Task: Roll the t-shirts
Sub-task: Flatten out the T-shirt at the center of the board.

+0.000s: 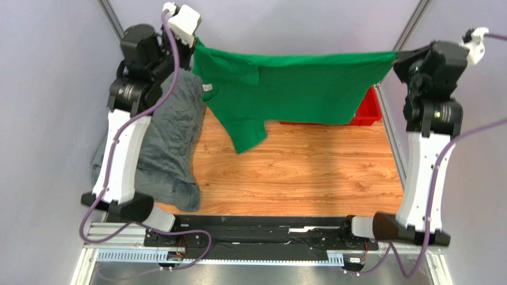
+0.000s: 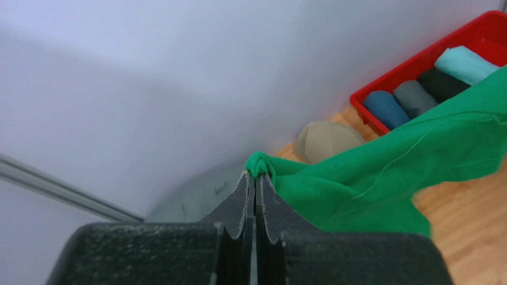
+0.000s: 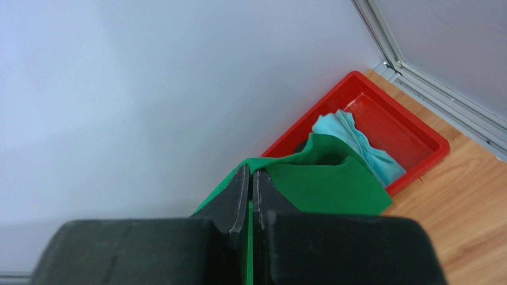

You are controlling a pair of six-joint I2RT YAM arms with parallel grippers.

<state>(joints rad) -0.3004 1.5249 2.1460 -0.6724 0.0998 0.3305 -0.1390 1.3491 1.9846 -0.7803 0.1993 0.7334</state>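
Left gripper [image 2: 254, 176] clamped shut on bunched edge of green t-shirt [image 1: 297, 83]; right gripper [image 3: 250, 173] pinched closed on opposite edge. Shirt hangs stretched between them, off the table [image 1: 297, 178]. Red bin [image 3: 393, 119] just beyond right gripper.

you have the t-shirt [image 1: 297, 83] strung across the far side of the table [image 1: 309, 178], one end pinched in the left gripper [image 2: 256, 178] at far left, the other in the right gripper [image 3: 250, 173] at far right. the blanket [image 1: 169, 136] lies along the left edge, under the left arm [image 1: 122, 148]. the bin [image 1: 372, 111] sits in the far right corner, behind the t-shirt, with rolled shirts [image 2: 416, 95] side by side in it. the cap [image 2: 327, 139] rests by the back wall, between blanket and bin.
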